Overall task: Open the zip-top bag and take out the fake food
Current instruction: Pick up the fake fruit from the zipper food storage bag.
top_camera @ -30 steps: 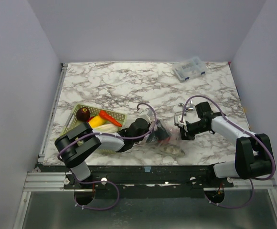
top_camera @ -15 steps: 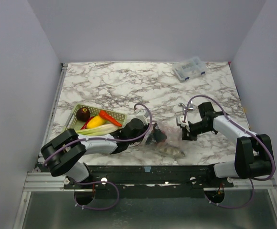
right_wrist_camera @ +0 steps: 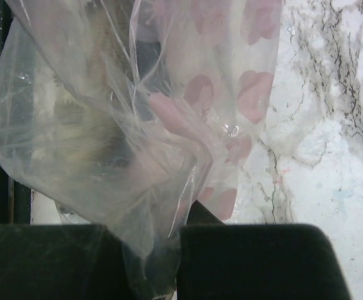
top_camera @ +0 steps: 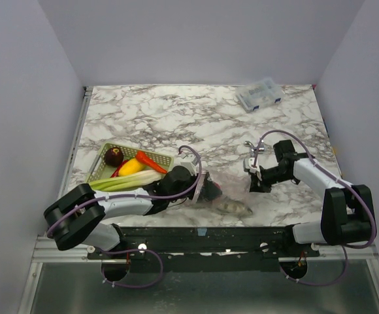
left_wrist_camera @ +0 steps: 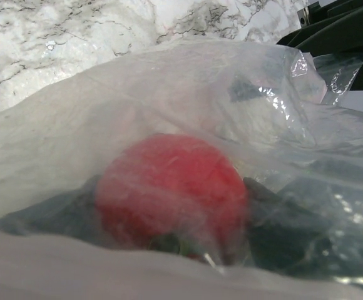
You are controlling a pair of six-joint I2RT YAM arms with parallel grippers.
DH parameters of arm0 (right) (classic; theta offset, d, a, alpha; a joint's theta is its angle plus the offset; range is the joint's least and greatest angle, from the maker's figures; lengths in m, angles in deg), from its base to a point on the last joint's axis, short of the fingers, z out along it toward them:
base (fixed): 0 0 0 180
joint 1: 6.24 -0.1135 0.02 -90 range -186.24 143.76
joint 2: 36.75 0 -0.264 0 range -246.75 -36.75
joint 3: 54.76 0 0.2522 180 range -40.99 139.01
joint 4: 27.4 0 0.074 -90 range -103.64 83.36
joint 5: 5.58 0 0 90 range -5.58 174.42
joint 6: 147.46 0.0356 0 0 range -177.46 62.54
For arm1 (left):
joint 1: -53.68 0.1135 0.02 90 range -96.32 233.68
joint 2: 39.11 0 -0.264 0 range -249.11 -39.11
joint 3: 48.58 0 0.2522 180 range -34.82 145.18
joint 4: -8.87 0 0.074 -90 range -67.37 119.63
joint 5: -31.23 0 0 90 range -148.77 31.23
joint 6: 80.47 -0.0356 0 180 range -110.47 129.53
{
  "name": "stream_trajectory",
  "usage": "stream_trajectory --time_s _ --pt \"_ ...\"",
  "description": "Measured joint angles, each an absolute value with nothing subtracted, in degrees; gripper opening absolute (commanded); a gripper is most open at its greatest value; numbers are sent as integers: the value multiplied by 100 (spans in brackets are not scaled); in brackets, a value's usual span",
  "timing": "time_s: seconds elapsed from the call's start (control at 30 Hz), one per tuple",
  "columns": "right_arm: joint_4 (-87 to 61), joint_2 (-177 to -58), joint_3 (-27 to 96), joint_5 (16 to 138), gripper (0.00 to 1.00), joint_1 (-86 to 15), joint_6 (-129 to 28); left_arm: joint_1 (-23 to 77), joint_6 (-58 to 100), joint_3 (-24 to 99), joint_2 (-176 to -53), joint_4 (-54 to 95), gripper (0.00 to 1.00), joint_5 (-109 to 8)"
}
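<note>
The zip-top bag [top_camera: 234, 205] lies crumpled near the table's front edge between my two grippers. My left gripper [top_camera: 210, 192] reaches into its left end. In the left wrist view the red round fruit [left_wrist_camera: 172, 187] sits between my dark fingers [left_wrist_camera: 281, 219], seen through the plastic [left_wrist_camera: 169, 81], so the gripper [left_wrist_camera: 169, 228] looks shut on it. My right gripper [top_camera: 253, 182] pinches the bag's right edge. In the right wrist view the gripper [right_wrist_camera: 163, 250] is shut on the clear film [right_wrist_camera: 138, 125]. The maroon ball [top_camera: 114, 156], yellow piece [top_camera: 131, 166], red chili [top_camera: 151, 161] and green stalk [top_camera: 127, 181] lie in the basket.
The pale green mesh basket [top_camera: 140, 148] stands at the front left, close beside my left arm. A small clear compartment box [top_camera: 260, 94] sits at the back right. The table's front edge runs just below the bag.
My left gripper has drawn back to the left and a little toward the front edge, pulling the bag's left end with it. The right gripper holds the bag's right edge almost unmoved.
</note>
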State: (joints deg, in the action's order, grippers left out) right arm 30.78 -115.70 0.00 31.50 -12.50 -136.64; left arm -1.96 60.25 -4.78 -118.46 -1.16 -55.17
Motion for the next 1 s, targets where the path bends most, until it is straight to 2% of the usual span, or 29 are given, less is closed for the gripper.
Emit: stream_trajectory --time_s 0.47,0.8,1.0 --pt "3262 -11489 30 2942 9 -979 -13782 -196 5955 -675 -11208 181 4 -5519" --pt "3614 -11304 114 2667 9 -144 -14160 -196 5686 -808 -10738 795 4 -5648" --pt "3758 -11304 114 2577 9 -46 -14300 -229 5531 -845 -10440 1106 4 -5740"
